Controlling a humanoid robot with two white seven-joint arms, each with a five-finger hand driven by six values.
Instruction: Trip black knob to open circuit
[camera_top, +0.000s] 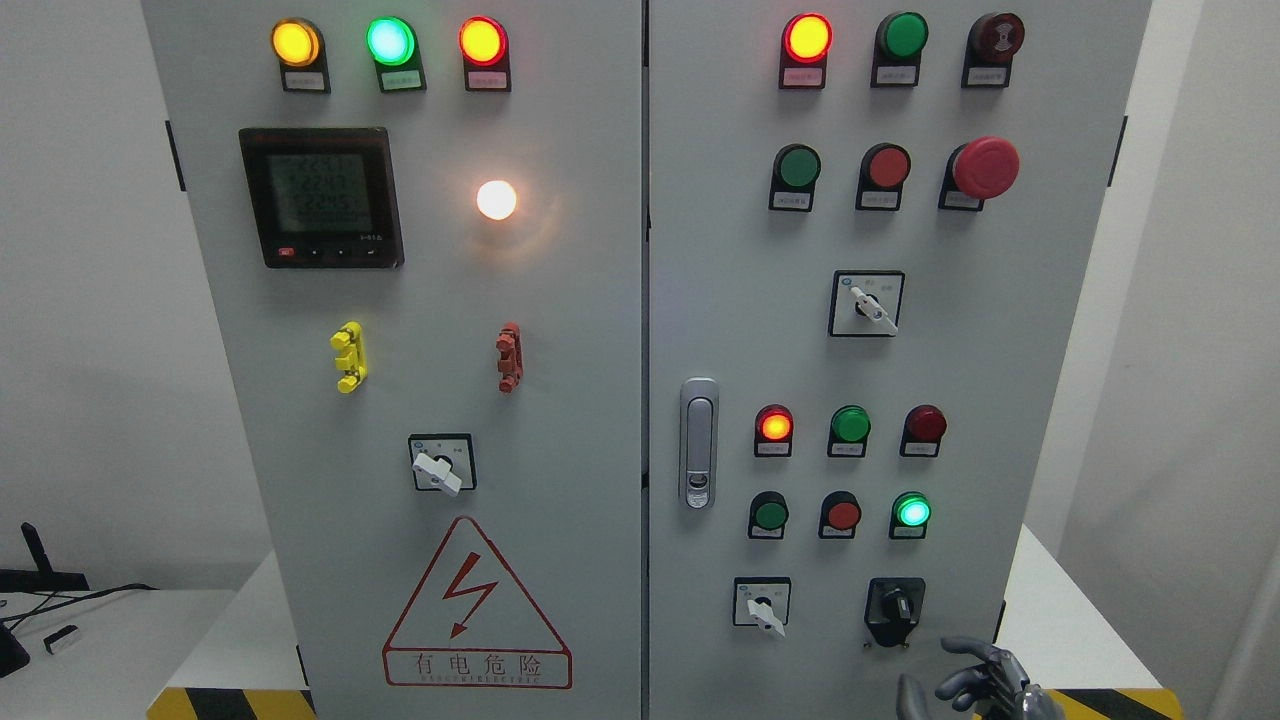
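Black knob (894, 607) above right hand (985, 685) (apart)

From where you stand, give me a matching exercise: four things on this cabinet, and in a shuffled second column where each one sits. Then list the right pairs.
Things:
1. black knob
2. mushroom-head red button
3. digital meter
4. warning triangle

Places:
A. upper left of the left door
B. bottom of the left door
C. bottom right of the right door, just above the right robot hand
D. upper right of the right door

Pairs: 1-C, 2-D, 3-A, 4-B
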